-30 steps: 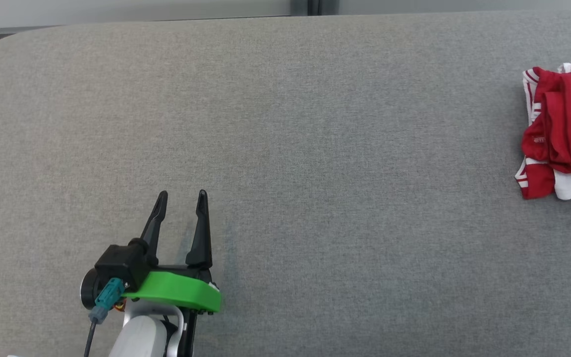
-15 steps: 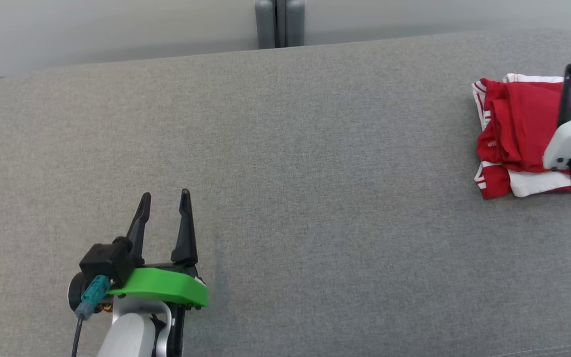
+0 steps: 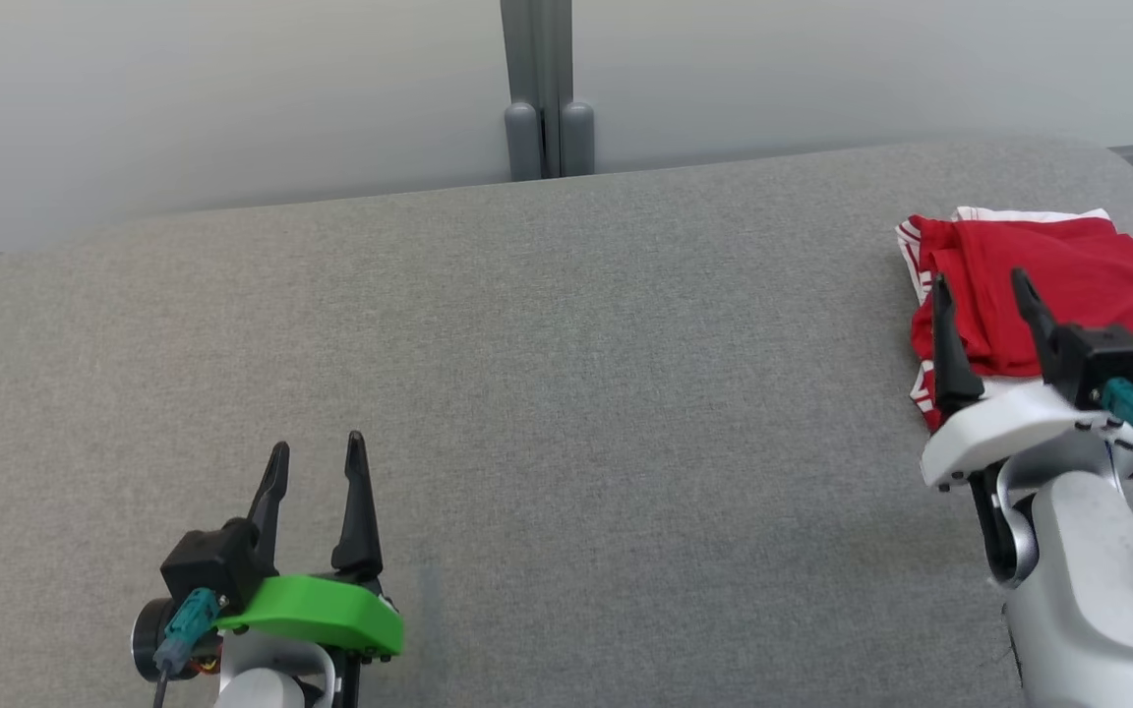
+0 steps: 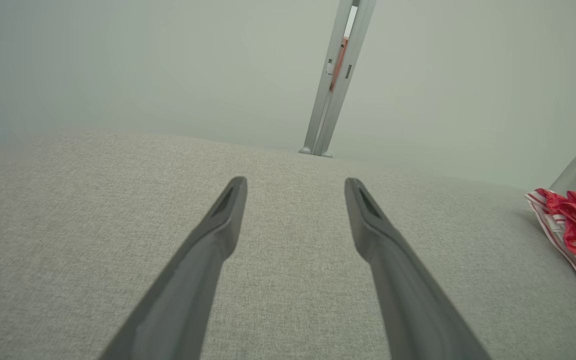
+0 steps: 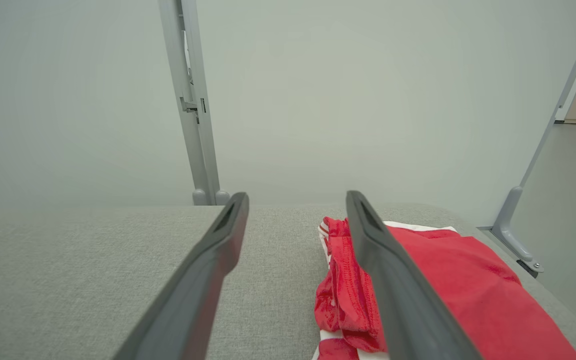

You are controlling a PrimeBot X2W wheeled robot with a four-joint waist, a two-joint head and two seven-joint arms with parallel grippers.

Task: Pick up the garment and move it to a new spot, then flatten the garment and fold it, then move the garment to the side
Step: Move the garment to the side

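Red garment (image 3: 1078, 265) with white striped trim, seemingly folded, on grey surface (image 3: 566, 393); left claw (image 3: 317, 442) and right claw (image 3: 980, 277) agape, empty

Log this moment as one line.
garment: folded, right end of grey surface | left gripper: open, empty | right gripper: open, empty, by garment

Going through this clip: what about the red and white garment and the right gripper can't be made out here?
- Head view: the right gripper covers the garment's near edge.
- Left wrist view: the garment is cut off by the right edge.
- Right wrist view: one finger crosses the garment, and the bottom edge cuts it off.
- Whether the open gripper touches the cloth or hangs above it: cannot tell.
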